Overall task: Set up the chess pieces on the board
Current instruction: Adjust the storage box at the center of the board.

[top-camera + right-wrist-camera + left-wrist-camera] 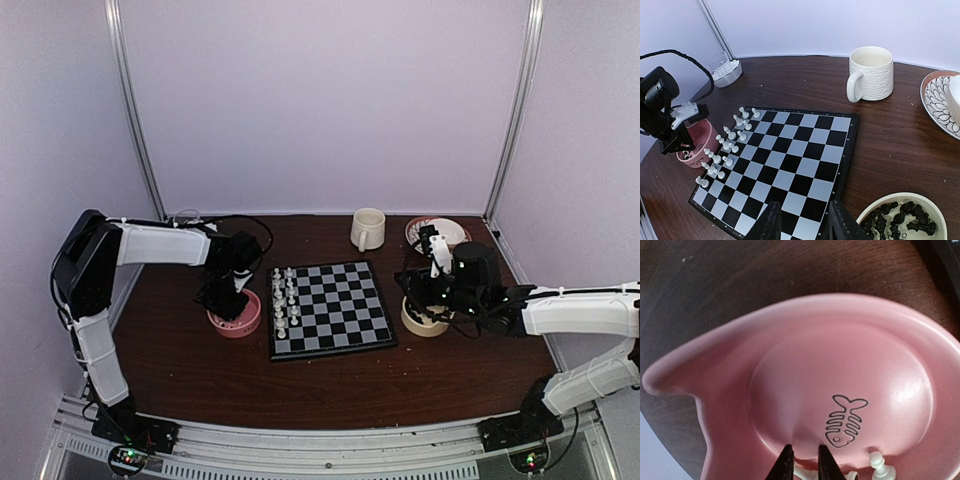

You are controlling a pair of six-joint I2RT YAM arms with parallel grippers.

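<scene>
The board (335, 310) lies mid-table, and it also shows in the right wrist view (805, 150). Several white chess pieces (284, 298) stand in its two left columns (725, 145). My left gripper (226, 302) reaches down into a pink bowl (240, 325). In the left wrist view its fingers (786, 466) stand narrowly apart with a lying white piece (807, 473) between them. Another white piece (880, 467) lies beside. My right gripper (804, 225) is open and empty above the board's right edge. Black pieces (900, 217) fill a cream bowl (425, 322).
A cream mug (367, 228) and a patterned plate (440, 232) stand behind the board. A small white holder with a clear glass (725, 70) sits at the back left. The pink bowl's floor (840, 390) carries a fish-bone drawing. Walls and metal posts close in the table.
</scene>
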